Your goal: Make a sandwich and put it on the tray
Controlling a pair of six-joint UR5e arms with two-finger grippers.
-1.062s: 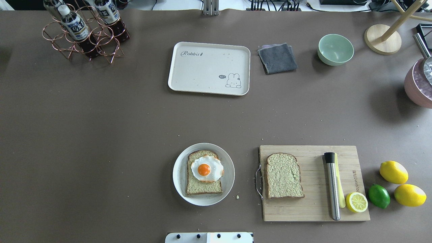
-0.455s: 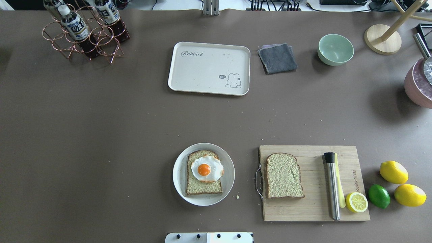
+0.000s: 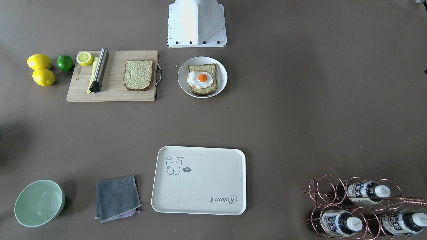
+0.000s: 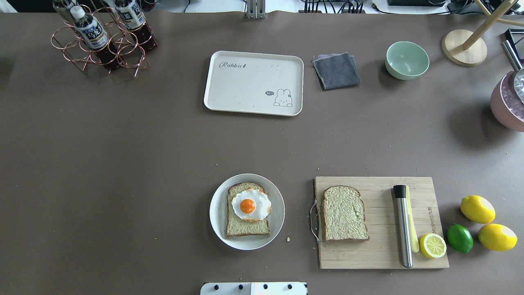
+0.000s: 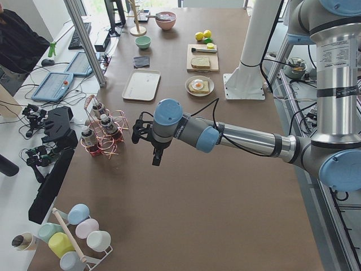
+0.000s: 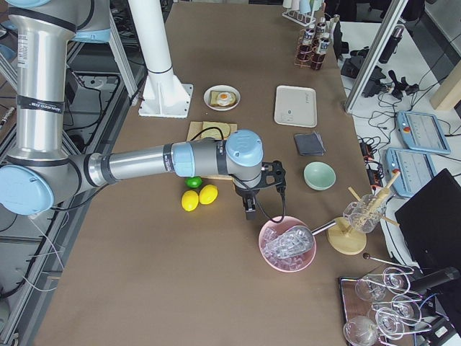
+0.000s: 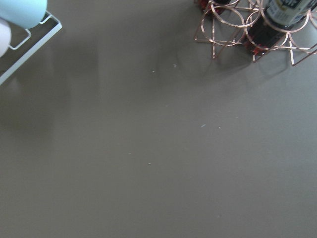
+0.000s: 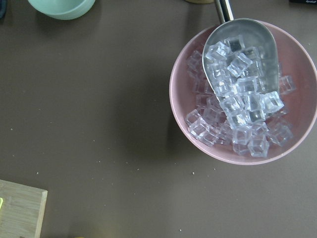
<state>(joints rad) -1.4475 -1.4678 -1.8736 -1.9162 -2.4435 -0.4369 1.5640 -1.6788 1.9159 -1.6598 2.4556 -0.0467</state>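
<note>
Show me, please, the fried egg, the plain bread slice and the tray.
fried egg [image 4: 247, 205], overhead exterior view, on its orange yolk.
plain bread slice [image 4: 344, 213], overhead exterior view, middle of its crumb.
tray [image 4: 245, 86], overhead exterior view, bare floor.

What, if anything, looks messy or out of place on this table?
Nothing is spilled or broken. Crumbs lie scattered on the table, one beside the plate, and the fried egg sits off-centre on its bread slice, overhanging one edge.

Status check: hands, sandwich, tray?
Left hand by bottle rack, right hand by ice bowl; jaws unreadable. Egg on bread on plate, second slice on cutting board. Tray empty, nothing between.
</note>
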